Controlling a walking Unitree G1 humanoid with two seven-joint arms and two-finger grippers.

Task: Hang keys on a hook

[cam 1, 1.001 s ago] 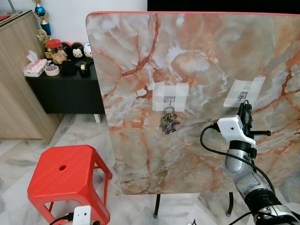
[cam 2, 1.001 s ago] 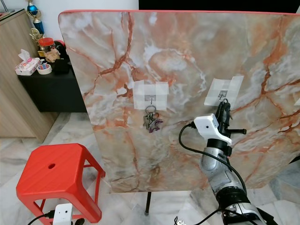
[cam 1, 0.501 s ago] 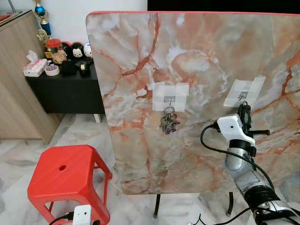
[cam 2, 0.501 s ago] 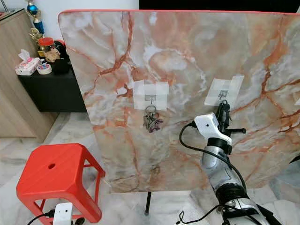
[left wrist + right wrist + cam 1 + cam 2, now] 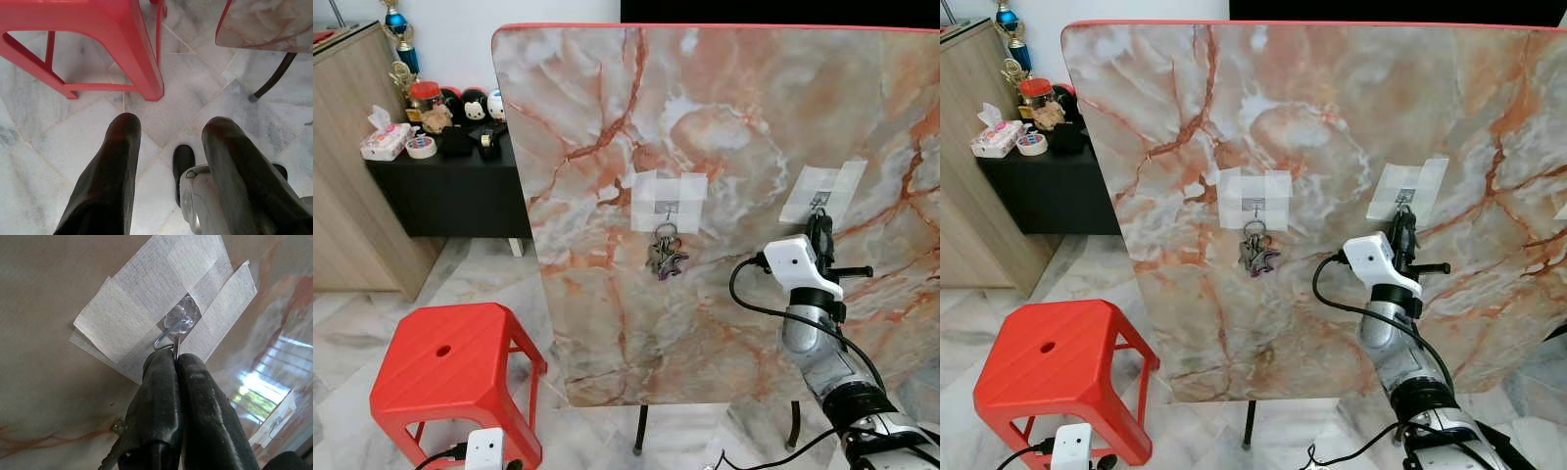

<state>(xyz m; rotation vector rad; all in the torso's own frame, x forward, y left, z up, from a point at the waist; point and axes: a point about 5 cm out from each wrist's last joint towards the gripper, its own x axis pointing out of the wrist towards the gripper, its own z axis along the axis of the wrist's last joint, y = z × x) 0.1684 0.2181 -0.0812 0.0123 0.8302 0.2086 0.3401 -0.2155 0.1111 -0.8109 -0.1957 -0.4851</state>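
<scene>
A bunch of silvery keys (image 5: 666, 257) on a ring dangles from the taped hook (image 5: 670, 207) mid-board. The right gripper (image 5: 175, 363), fingers pinched together, touches a second wire hook (image 5: 168, 339); the left gripper (image 5: 168, 142) hangs open.

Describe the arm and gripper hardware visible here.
Right arm: silver jointed metal, white boxy wrist camera housing, a black cable looping from it. Right gripper: two long black rubbery fingers. Left gripper: same glossy black fingers, a white module at its wrist.
</scene>
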